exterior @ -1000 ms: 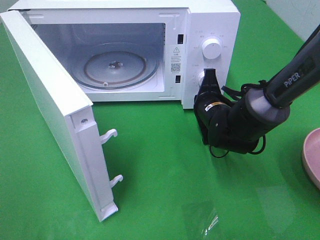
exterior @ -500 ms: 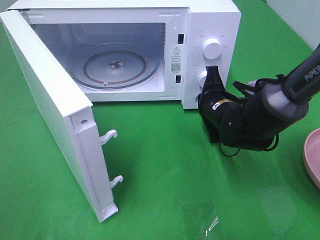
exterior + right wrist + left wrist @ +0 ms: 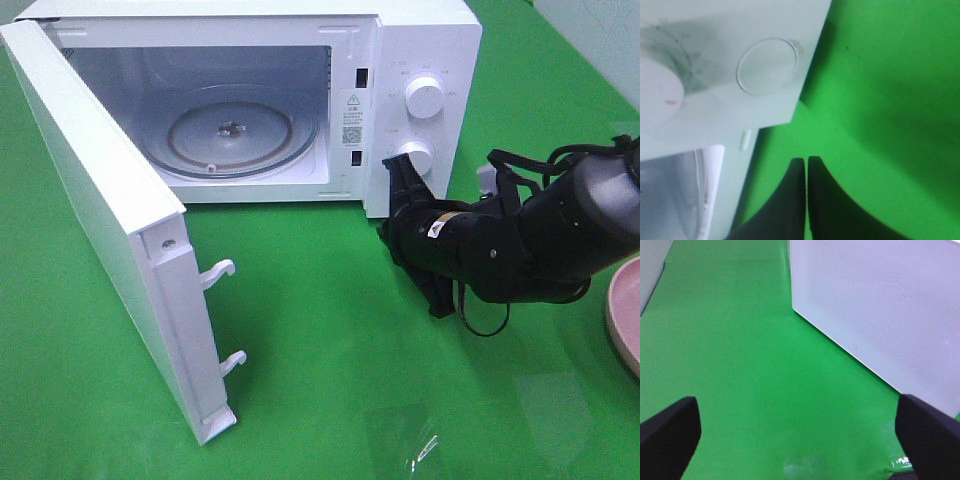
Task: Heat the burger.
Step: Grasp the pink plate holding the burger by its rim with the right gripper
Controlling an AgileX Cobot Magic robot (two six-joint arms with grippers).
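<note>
The burger is out of view in every frame. The white microwave (image 3: pixel 420 40) stands at the back with its door (image 3: pixel 100 220) swung wide open and its glass turntable (image 3: pixel 230 132) bare. My right gripper (image 3: pixel 392 172) is shut with nothing in it, its tip just in front of the lower knob (image 3: pixel 416 156) at the panel's bottom corner. In the right wrist view the shut fingers (image 3: pixel 806 167) point at green cloth beside that corner, with a knob (image 3: pixel 767 65) above them. My left gripper (image 3: pixel 800 440) is open over bare cloth near the door's mesh face (image 3: pixel 880 305).
A pink plate (image 3: pixel 625 310) pokes in at the right edge of the table. The upper knob (image 3: pixel 426 97) sits on the control panel. The open door juts far forward on the left. Green cloth (image 3: pixel 330 330) covers the table, with a shiny patch (image 3: pixel 415 440) near the front.
My right arm has swung down and to the right, lying lower over the table. Its shut gripper has slipped from the lower knob to the panel's bottom edge. The door has not moved.
</note>
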